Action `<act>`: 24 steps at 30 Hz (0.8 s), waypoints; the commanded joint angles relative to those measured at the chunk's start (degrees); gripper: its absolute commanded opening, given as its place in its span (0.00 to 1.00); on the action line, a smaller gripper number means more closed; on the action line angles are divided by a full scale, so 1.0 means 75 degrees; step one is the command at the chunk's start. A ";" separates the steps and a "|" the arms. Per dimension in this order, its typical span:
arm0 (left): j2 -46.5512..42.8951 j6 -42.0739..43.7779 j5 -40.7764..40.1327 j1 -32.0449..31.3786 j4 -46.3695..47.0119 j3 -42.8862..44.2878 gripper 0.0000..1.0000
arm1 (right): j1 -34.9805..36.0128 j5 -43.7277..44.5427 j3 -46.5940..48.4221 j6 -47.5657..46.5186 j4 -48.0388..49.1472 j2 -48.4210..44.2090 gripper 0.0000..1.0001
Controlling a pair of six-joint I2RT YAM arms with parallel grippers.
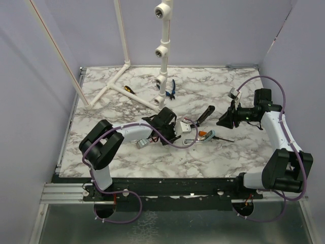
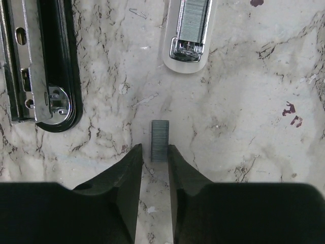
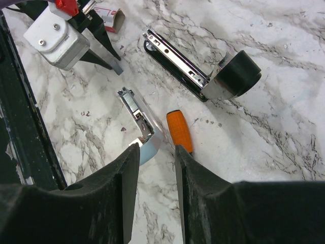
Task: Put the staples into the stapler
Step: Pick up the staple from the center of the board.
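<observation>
Left wrist view: staples [image 2: 159,133], short silvery strip, flat on marble table [image 2: 244,101]. Near end sits between tips of left gripper [image 2: 155,148]. Jaws narrowly parted, sliver of table showing beside strip, not clamped. Stapler [image 2: 43,66] lies opened up-left of strip, apart. Right gripper [image 3: 156,150] unclenched, empty, above orange handle [image 3: 180,131].

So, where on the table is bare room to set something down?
Bare: the far right corner, between pliers and right gripper; also the table along its near edge. Crowded: the middle, around stapler, staples and screwdriver.
</observation>
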 commanded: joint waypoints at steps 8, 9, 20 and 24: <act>0.0326 0.0210 0.0680 0.0212 -0.0993 0.0067 0.04 | -0.0047 -0.0455 0.0070 -0.0321 -0.0261 -0.0128 0.38; 0.0236 0.0229 0.0813 0.0259 -0.1023 0.0105 0.02 | -0.0042 -0.0517 0.0099 -0.0382 -0.0305 -0.0216 0.38; -0.0366 0.0219 0.2956 0.0590 -0.2022 0.1084 0.00 | 0.0195 -0.1439 0.0134 -0.1558 -0.0349 -0.1564 0.39; -0.0327 -0.0208 0.4139 0.0617 -0.2523 0.1690 0.00 | 0.0534 -0.1697 -0.0039 -0.2353 -0.0361 -0.1948 0.39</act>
